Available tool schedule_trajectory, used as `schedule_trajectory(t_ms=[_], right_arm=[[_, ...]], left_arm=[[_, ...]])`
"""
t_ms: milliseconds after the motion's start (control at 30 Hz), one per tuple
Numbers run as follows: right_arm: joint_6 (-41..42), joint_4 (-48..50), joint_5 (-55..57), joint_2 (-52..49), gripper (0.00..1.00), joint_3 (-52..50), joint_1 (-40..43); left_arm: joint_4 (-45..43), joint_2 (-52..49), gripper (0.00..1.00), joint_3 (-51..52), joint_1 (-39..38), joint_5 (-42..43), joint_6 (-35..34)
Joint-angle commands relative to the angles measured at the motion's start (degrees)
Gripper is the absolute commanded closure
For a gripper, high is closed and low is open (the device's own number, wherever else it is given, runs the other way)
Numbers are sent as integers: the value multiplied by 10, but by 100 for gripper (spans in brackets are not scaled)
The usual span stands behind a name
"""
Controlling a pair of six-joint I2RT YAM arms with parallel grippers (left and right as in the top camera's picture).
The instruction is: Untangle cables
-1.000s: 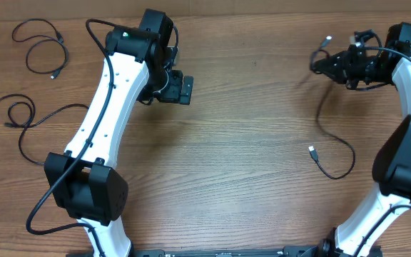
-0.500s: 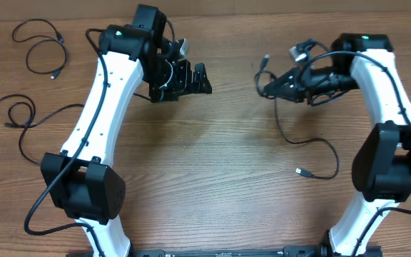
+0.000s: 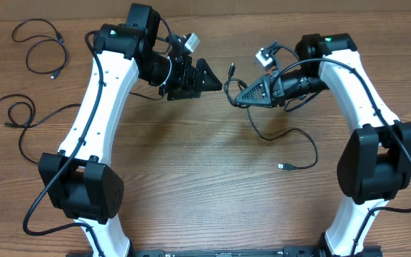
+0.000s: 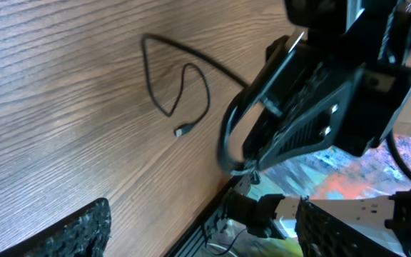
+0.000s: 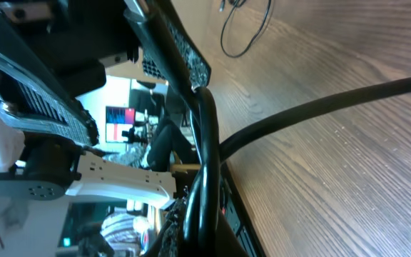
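Note:
My right gripper [image 3: 240, 96] is shut on a black cable [image 3: 264, 134] and holds it above the table's middle. One short end [image 3: 230, 70] sticks up past the jaws. The rest hangs down, loops over the wood and ends in a plug [image 3: 281, 166]. My left gripper [image 3: 210, 78] is open and empty, its fingers pointing at the right gripper, a small gap apart. In the left wrist view the open fingers [image 4: 84, 228] frame the right gripper [image 4: 312, 107] and the cable's loop [image 4: 179, 86]. In the right wrist view the cable [image 5: 203, 157] runs thick through the shut jaws.
Two other black cables lie at the table's far left: a small coil [image 3: 41, 46] at the back corner and a longer looped one [image 3: 16, 118] below it. The left arm's own black lead [image 3: 38, 207] hangs off the front left.
Both arms have swung in toward the table's middle. The right gripper has carried the cable leftward, dragging its loop and plug along. The left gripper has turned to face it.

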State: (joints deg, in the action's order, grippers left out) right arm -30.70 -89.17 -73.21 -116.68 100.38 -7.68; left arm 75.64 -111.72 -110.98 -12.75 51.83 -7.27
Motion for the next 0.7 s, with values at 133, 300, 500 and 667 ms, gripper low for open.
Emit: schedule_trajectory(t_ms=[133,300,500,667], right_arm=[[-9,4,37,11,96,9,-23],[-9,-3,42,11,96,9,-26],[-9,-8,42,11,96,9,-38],[-9,-10,41,11,96,9,-55]], left_arm=[[-80,-5,22,0,1,17,-115],[-118,-5,35,0,0,15,-122],[-116,-5,33,0,-13,-39,-63],[-122,-5,23,0,-35,-38,-20]])
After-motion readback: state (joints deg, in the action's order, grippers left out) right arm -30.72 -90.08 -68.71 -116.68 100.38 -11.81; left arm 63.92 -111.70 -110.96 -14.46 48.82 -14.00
